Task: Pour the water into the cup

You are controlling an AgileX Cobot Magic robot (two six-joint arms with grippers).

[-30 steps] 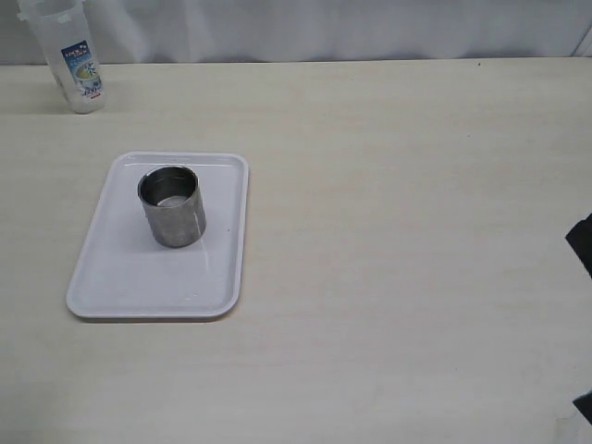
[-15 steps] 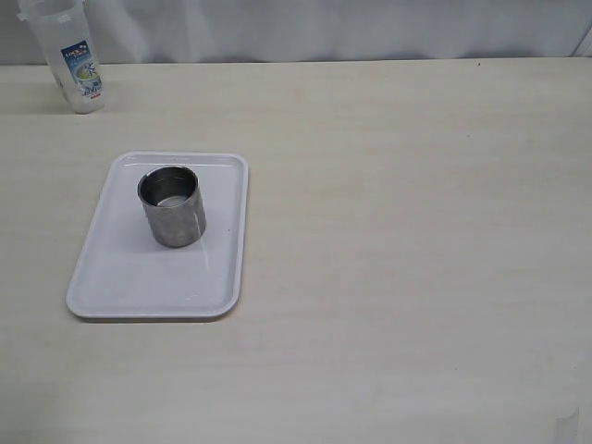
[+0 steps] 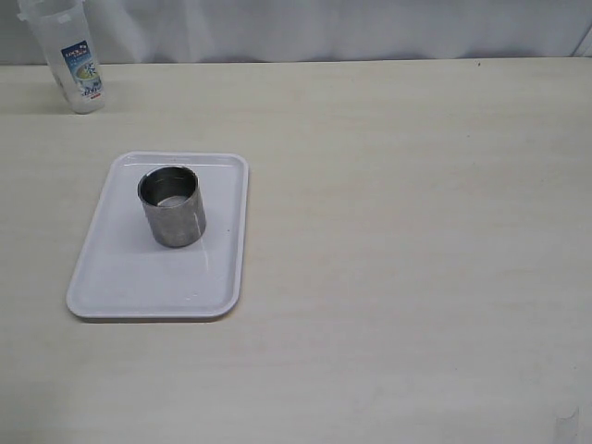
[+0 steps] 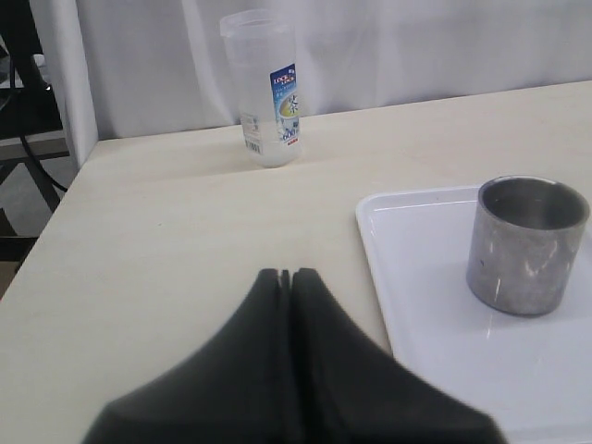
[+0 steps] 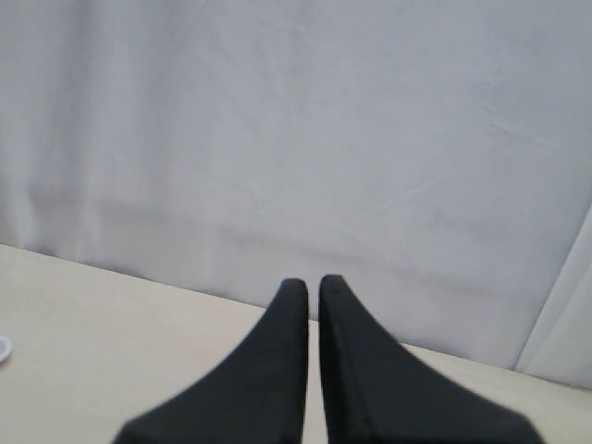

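A short, handleless cup (image 3: 171, 208) of dull grey brushed steel stands upright on a white rectangular tray (image 3: 139, 277), in the half of the tray farther from the camera in the exterior view. Its open mouth faces up and its inside is shiny; whether it holds any water cannot be told. The tray lies flat on a pale, wood-grained table (image 3: 398, 231), toward the left side of that view. A taller clear plastic jug (image 3: 76, 55) with a blue-green label stands upright near the table's far left corner, well apart from the tray and close to a white curtain (image 3: 324, 28) that hangs behind the table. In the left wrist view, the left gripper (image 4: 289, 275) has its two black fingers pressed together with nothing between them, pointing over bare table between the jug and the tray. In the right wrist view, the right gripper (image 5: 313, 282) also has its fingers drawn together, empty, aimed toward the curtain.
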